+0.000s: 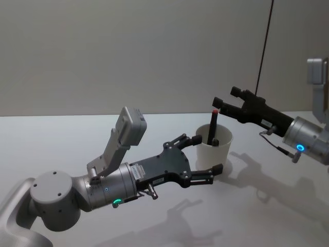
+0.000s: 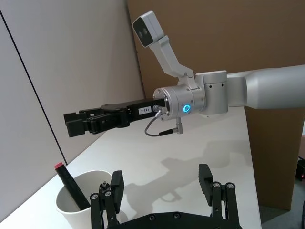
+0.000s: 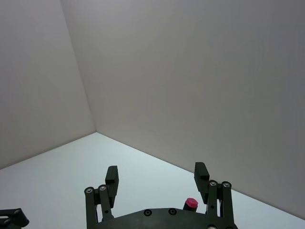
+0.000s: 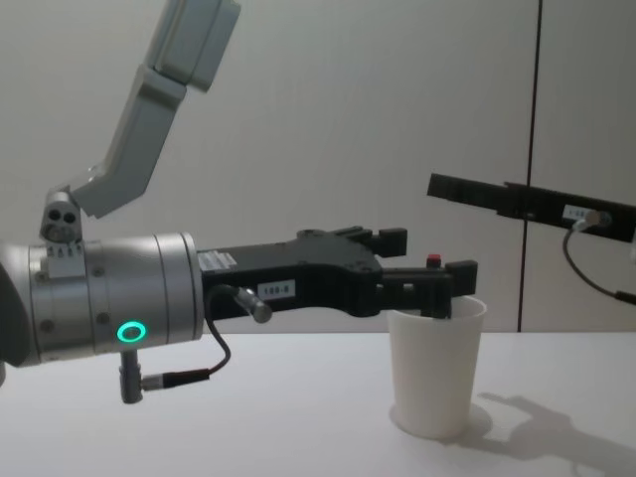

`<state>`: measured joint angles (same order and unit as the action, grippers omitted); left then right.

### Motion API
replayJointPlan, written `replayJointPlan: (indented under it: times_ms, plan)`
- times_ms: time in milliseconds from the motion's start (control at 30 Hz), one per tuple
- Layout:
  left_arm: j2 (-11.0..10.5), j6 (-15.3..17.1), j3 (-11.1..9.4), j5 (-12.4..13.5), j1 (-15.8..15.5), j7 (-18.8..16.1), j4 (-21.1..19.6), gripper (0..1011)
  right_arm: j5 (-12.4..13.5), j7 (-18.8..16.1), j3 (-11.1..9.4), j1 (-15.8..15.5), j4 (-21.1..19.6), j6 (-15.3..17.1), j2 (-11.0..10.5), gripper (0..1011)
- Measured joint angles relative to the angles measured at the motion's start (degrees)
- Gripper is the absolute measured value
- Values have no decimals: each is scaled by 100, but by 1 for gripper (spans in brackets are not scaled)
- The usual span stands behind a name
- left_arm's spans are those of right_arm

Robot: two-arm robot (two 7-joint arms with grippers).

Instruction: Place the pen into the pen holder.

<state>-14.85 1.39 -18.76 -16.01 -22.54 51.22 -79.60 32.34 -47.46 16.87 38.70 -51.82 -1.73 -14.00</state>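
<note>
Left end effector (image 1: pixel 207 153) sits spread wide at the cup (image 1: pixel 215 150), one finger (image 1: pixel 187 140) along the cup's near rim and the other (image 1: pixel 205 175) farther out from it. The space between them is empty, with the cup beyond the far finger. From the chest view the same end effector (image 4: pixel 427 266) hangs level with the rim of the cup (image 4: pixel 434 366), gripping nothing.

The cup is plain white paper, tapered, with a rolled rim, and stands upright on the table (image 1: pixel 267 206). Inside it is the pen (image 1: pixel 213 126): dark barrel, red cap on top, leaning with its upper end poking above the rim. The left wrist view shows the pen (image 2: pixel 71 186) resting against the inside wall of the cup (image 2: pixel 78 202), tilted away from the left end effector's fingers (image 2: pixel 116 183).

Right end effector (image 1: pixel 222 105) hovers above and to the right of the cup, released, with its tips just beside the pen's red cap but apart from it. Its own wrist view has the end effector (image 3: pixel 157 175) open, the red cap (image 3: pixel 191 203) peeking up close to one finger.

Around the cup the table is bare white, with a pale wall (image 1: pixel 128 51) behind it and a thin dark seam (image 1: pixel 264 46) running down the wall behind the right arm.
</note>
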Motion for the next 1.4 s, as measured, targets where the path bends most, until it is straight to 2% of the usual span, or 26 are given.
replayJointPlan:
  times_ms: [200,600,800,1000,1400]
  plan:
    - [0,0,0,0,0,0,0,1000,51,89,-45,-120,-265,93,-77,1002]
    - [0,0,-1,0,0,0,0,1000,276,539,-209,-617,-1146,287,-366,1002]
    - [0,0,0,0,0,0,0,1000,387,890,-309,-980,-1698,324,-562,1001]
    - [0,0,-1,0,0,0,0,1000,472,1348,-430,-1484,-2396,315,-822,1002]
    - [0,0,0,0,0,0,0,1000,475,2101,-577,-2275,-3363,256,-1207,1002]
